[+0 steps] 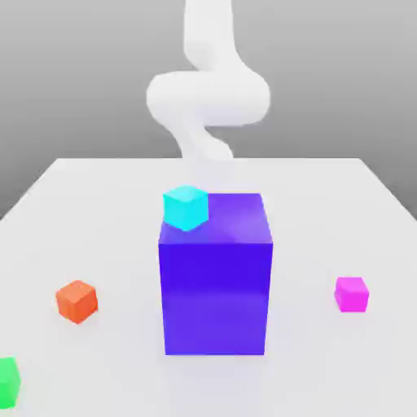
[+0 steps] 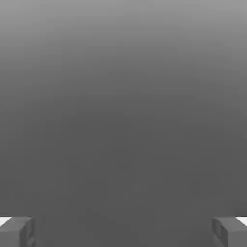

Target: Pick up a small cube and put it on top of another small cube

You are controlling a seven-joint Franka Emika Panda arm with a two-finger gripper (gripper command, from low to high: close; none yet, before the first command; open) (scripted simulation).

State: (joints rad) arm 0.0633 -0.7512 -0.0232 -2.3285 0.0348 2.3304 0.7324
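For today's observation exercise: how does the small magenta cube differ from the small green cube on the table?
Colour: the small magenta cube is bright pink-magenta; the small green cube is bright green.
Place: the magenta cube sits toward the exterior view's right of the big blue-purple block; the green cube sits at the near left corner.
Visibility: the magenta cube shows whole; the green cube is cut by the picture's edge.
Shared: both rest on the white table, apparently similar in size.

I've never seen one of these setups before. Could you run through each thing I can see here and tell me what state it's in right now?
Small magenta-pink cube: resting on the white table, untouched.
Small green cube: on the table, nothing on top.
Orange cube: on the table, alone.
Cyan cube: on top of the big block.
Big blue-purple block: standing upright.
Two-finger gripper: open, holding nothing.
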